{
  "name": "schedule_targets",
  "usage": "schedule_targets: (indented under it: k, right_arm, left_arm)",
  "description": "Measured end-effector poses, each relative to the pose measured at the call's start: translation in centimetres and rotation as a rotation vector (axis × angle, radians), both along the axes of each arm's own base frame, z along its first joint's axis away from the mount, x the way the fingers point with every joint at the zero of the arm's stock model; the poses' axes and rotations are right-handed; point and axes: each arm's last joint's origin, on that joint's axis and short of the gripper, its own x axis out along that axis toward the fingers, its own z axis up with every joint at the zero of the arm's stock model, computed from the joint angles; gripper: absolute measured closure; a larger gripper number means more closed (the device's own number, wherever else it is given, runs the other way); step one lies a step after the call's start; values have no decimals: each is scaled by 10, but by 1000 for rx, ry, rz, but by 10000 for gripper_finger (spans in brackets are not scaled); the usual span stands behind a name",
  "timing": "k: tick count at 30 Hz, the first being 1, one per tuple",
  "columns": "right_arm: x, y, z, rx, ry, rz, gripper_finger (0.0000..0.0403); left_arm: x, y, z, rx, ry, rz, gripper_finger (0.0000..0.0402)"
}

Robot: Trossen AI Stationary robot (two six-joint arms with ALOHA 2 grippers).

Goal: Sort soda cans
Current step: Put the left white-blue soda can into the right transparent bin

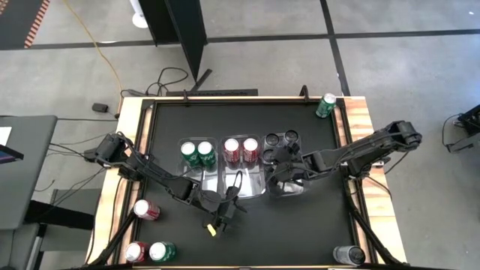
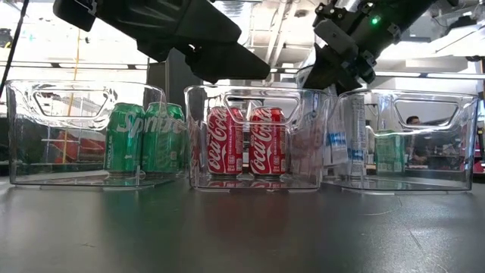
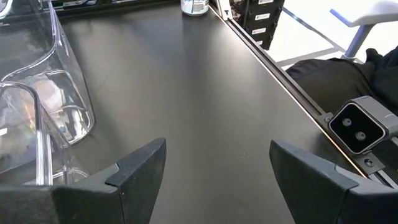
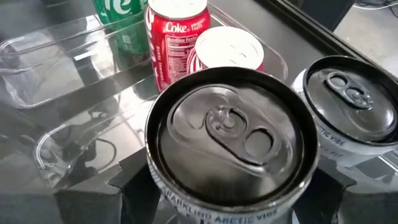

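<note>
**Ana:** Cans first, from the high view. Three clear trays sit in a row mid-worktop (image 1: 315, 225): two green cans (image 1: 197, 153) in the left tray (image 1: 196, 177), two red cans (image 1: 241, 150) in the middle tray (image 1: 241, 180), two silver-grey cans (image 1: 281, 139) at the far end of the right tray (image 1: 289, 187). The right end effector (image 1: 285, 174) hangs over that right tray.

**Ben:** And the strays?

**Ana:** A green can (image 1: 325, 106) at the far right corner, a silver-grey can (image 1: 347, 255) at the near right corner, a red can (image 1: 146, 211) by the left edge, another red one (image 1: 135, 252) and a green one (image 1: 161, 251) at the near left corner. The left end effector (image 1: 223, 212) is near the front, just short of the trays.

**Ben:** Low view?

**Ana:** Green pair (image 2: 145, 138), red pair (image 2: 245, 141), each upright in its tray; both arms reach in from above.

**Ben:** Left wrist view?

**Ana:** Its fingers (image 3: 134, 171) are spread wide over bare worktop, gripping nothing, a tray wall (image 3: 56, 93) beside them.

**Ben:** Right wrist view?

**Ana:** Open around a silver-grey can (image 4: 231, 140), upright between its fingers; another silver-grey can (image 4: 348, 109) stands just beside it, the red cans (image 4: 177, 37) beyond.
</note>
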Motion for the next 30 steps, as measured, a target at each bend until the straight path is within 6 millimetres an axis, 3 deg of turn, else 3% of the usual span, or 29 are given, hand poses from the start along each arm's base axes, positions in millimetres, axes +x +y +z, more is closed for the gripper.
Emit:
schedule_targets:
  k: [10,20,30]
  right_arm:
    - [-6,2,-8,15,26,-11,86]
    - [-7,2,-10,4,41,-4,7]
    - [-8,6,-9,-56,39,-3,13]
  left_arm:
    - [-1,-1,0,-6,2,-1,120]
    - [-1,-1,0,-3,0,-3,120]
    - [-1,-1,0,-5,1,-2,120]
